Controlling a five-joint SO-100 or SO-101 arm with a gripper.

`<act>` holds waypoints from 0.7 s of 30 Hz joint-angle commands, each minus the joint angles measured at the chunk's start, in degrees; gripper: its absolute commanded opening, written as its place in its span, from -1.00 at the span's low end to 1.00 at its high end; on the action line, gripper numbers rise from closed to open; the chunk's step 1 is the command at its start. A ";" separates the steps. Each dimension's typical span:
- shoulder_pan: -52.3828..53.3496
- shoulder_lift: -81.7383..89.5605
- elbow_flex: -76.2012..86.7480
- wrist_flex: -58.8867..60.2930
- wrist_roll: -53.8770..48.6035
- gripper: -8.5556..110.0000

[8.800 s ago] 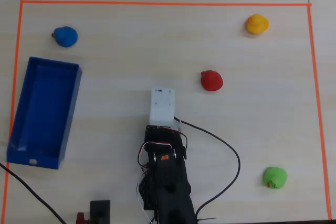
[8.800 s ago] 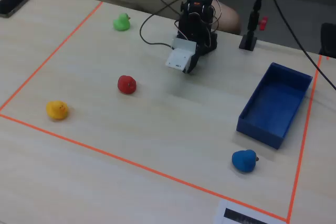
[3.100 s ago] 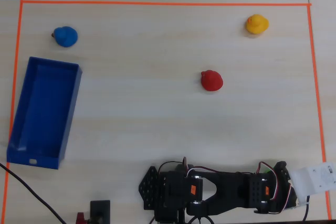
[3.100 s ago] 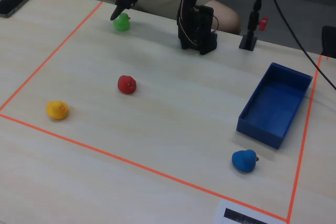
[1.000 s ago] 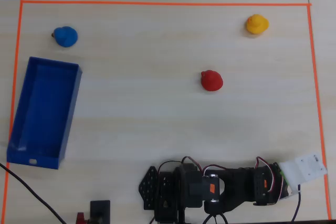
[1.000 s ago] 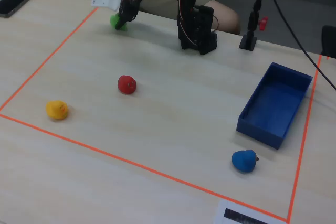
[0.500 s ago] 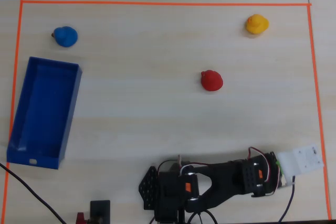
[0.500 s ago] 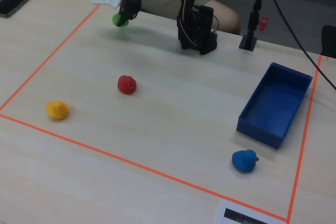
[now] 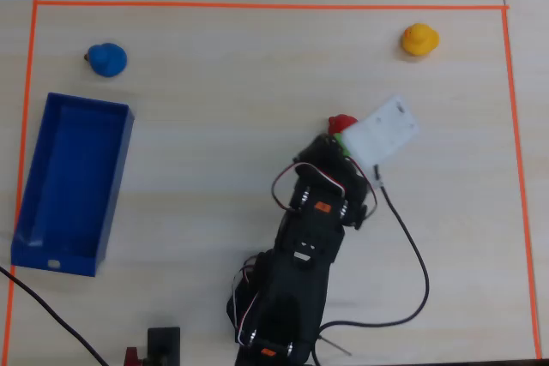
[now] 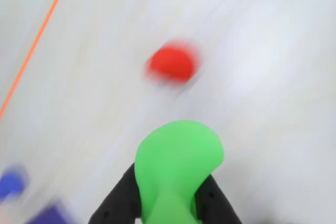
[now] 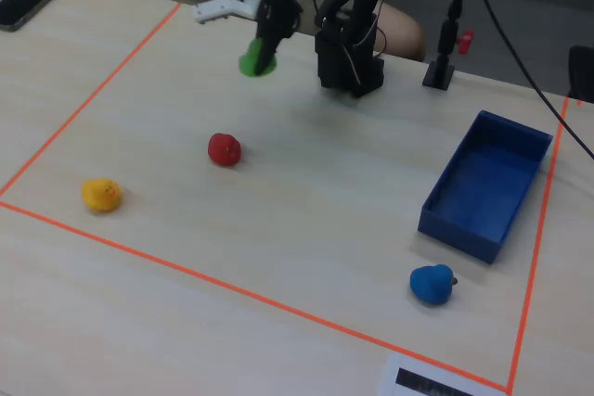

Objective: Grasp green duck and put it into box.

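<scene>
Black fingers (image 10: 168,203) clamp the green duck (image 10: 177,169) aloft above the desk (image 11: 306,220) near the red duck (image 11: 224,149), grasp done, the carry to the empty blue box (image 11: 487,185) remaining.

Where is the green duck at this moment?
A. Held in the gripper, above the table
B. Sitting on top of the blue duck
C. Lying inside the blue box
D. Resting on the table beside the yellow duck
A: the gripper clamps the green duck, carried clear of the table.
</scene>
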 commanded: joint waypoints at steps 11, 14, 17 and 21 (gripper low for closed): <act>-58.89 -27.86 -20.74 -3.69 28.30 -0.86; -62.40 -34.28 -27.95 -3.78 28.92 -0.86; -64.78 -40.61 -34.19 -4.31 28.74 -0.85; -67.59 -49.13 -40.87 -6.24 28.65 -0.82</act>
